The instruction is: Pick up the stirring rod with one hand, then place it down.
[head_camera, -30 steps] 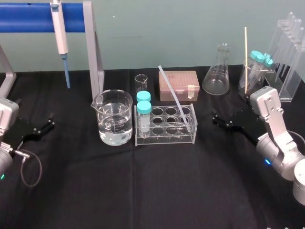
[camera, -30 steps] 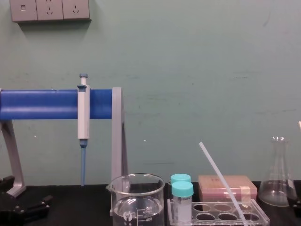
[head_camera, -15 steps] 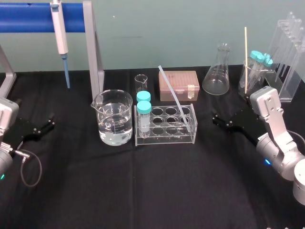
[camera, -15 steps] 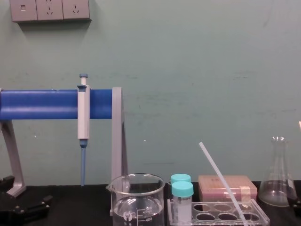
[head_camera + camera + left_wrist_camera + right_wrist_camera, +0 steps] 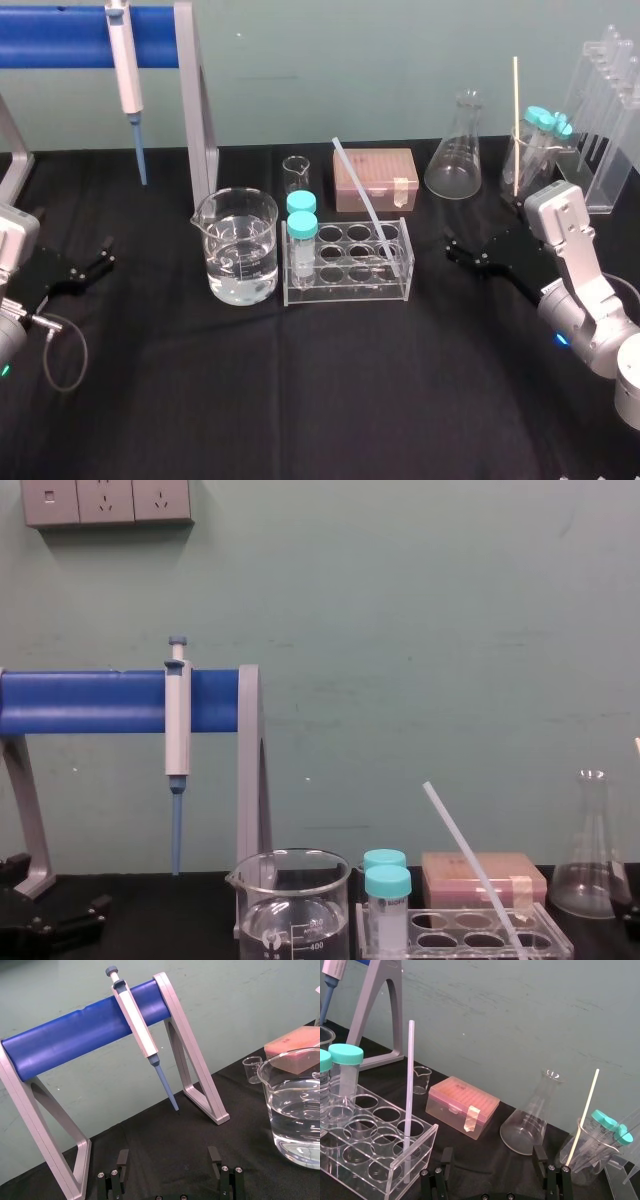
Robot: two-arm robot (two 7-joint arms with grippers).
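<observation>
The stirring rod (image 5: 362, 200) is a thin translucent-white rod leaning in a back-right hole of the clear tube rack (image 5: 347, 285); it also shows as the rod (image 5: 409, 1100) and the rod (image 5: 470, 865). My right gripper (image 5: 452, 250) hovers low over the black table to the right of the rack, open and holding nothing, a hand's width from the rod. In the right wrist view the right gripper (image 5: 492, 1170) has its fingers spread wide. My left gripper (image 5: 103, 255) rests open at the far left; the left gripper (image 5: 168, 1165) is also empty.
A water-filled beaker (image 5: 240, 250) stands left of the rack, which holds two teal-capped tubes (image 5: 301, 225). Behind are a small beaker (image 5: 296, 172), a pink tip box (image 5: 375, 178) and a conical flask (image 5: 455, 150). A pipette (image 5: 127, 70) hangs on the blue stand (image 5: 60, 22).
</observation>
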